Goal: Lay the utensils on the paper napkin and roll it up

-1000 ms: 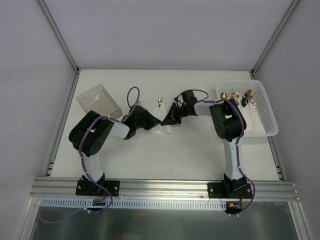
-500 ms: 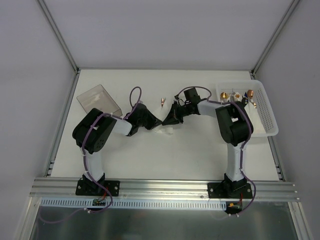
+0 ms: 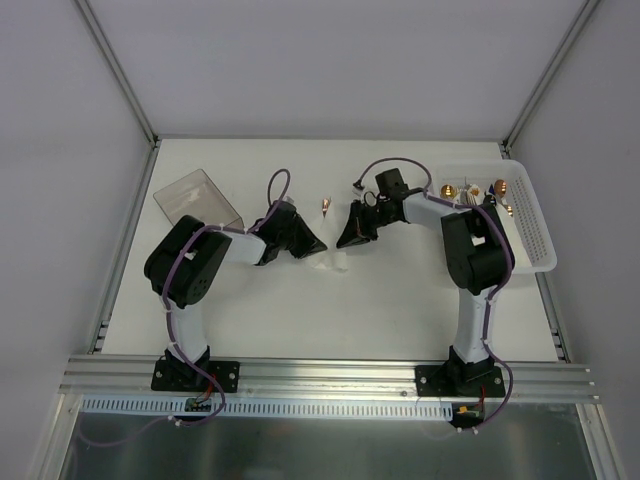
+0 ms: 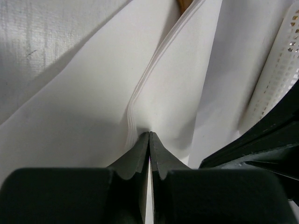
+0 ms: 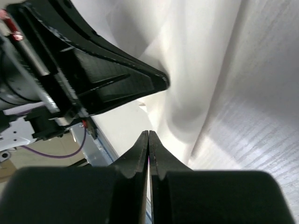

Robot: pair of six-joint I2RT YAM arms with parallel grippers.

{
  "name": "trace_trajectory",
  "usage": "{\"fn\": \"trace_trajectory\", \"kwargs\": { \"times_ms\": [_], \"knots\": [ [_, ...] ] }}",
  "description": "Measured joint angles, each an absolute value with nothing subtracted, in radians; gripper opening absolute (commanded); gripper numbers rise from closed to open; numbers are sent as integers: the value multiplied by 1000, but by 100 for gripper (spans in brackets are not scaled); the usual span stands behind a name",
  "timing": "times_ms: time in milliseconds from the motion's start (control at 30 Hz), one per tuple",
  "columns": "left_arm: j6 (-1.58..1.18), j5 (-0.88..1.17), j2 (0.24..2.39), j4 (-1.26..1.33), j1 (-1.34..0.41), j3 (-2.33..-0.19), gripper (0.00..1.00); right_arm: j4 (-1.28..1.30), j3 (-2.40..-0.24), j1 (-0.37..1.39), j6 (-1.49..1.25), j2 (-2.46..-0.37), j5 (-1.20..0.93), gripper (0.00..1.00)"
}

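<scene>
L fingers are clenched tip to tip, noses pressed vs the stacked edge of the paper napkin; can't tell if a ply is nipped. R fingers are clenched likewise, tips at a soft fold of the same sheet. Seen from above, the napkin is a small bunched white lump on the bench, between both finger pairs, L approx as near as R. One copper tip of the utensils pokes out the far side, long axis pointing away. Rolling prob. needs to go across that axis.

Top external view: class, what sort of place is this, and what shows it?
Probably a robotics lab cell: left arm and right arm bolted to an aluminium rail, white table, plain wall panels.
</scene>
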State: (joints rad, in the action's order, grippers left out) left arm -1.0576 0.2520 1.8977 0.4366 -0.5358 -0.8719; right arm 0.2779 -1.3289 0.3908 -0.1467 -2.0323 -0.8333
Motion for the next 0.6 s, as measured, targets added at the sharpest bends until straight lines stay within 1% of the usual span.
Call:
{"fn": "trace_trajectory", "kwargs": {
  "times_ms": [267, 600],
  "knots": [
    [-981, 291, 1898, 368, -536, -904, 2, 303, -1259, 425, -102, -2044, -791, 0],
    [-907, 366, 1890, 304, -536, -914, 2, 188, -1151, 481, -236, -2043, -892, 0]
  ]
}}
